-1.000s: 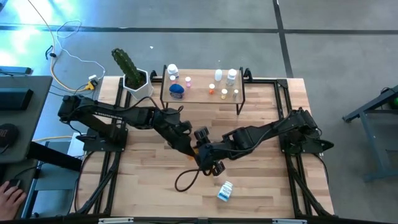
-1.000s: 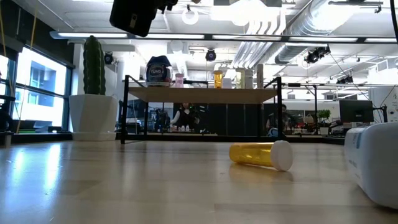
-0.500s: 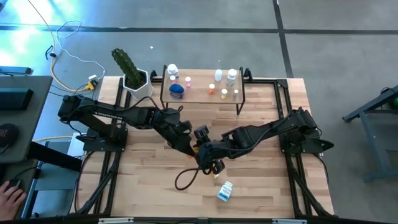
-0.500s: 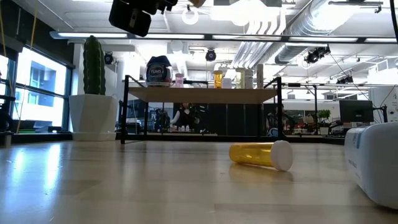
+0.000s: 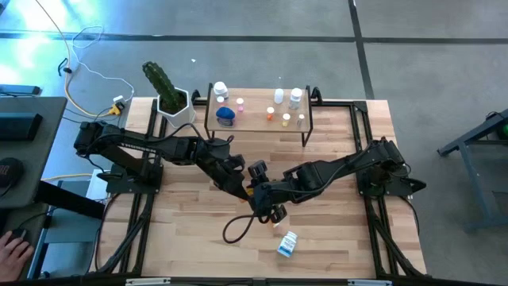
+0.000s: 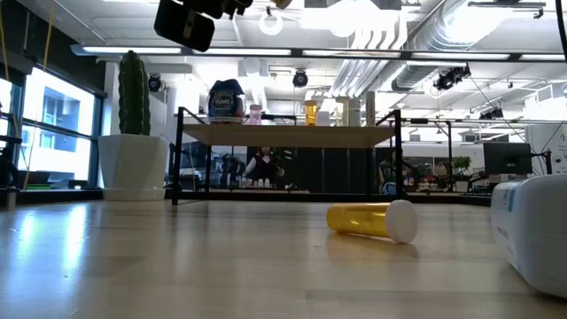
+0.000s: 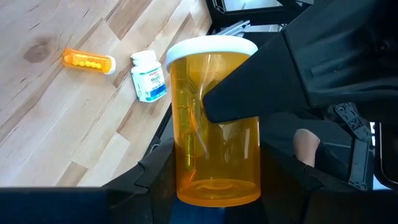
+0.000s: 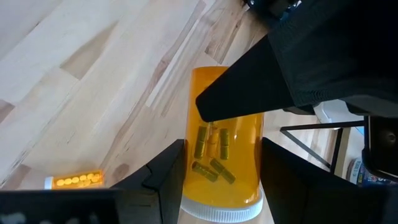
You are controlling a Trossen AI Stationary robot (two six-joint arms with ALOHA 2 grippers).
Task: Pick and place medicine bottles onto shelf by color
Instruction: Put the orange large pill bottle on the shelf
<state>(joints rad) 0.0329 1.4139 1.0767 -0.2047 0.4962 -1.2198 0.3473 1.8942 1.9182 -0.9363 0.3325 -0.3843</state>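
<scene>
An orange pill bottle [image 7: 214,118] with a white cap is held in the air between my two grippers over the middle of the table. It also shows in the right wrist view [image 8: 221,137], with pills inside. My left gripper [image 5: 248,191] is shut on its base end, my right gripper [image 5: 267,206] on its cap end. The shelf [image 5: 258,121] stands on its black legs at the table's far side, with several small bottles upright on its top. An orange vial [image 6: 372,220] and a white bottle [image 5: 287,244] lie on their sides on the tabletop. My left gripper pinches the orange bottle's base end [image 7: 186,180] between its two fingers, which lie along the bottle's sides. It comes from the table's left. The bottle is lifted clear, its cap pointing away from this gripper. My right gripper pinches the same bottle at its cap end [image 8: 194,186] between its two fingers, which lie along the bottle. It comes from the table's right, facing the left gripper. One of its fingers [image 7: 261,93] lies over the bottle's side.
A white pot with a green cactus [image 5: 171,99] stands left of the shelf. A black cable loop [image 5: 236,228] hangs from the right arm near the grippers. Black frame rails run along the table's left and right sides. A hand [image 5: 12,253] shows at the left edge.
</scene>
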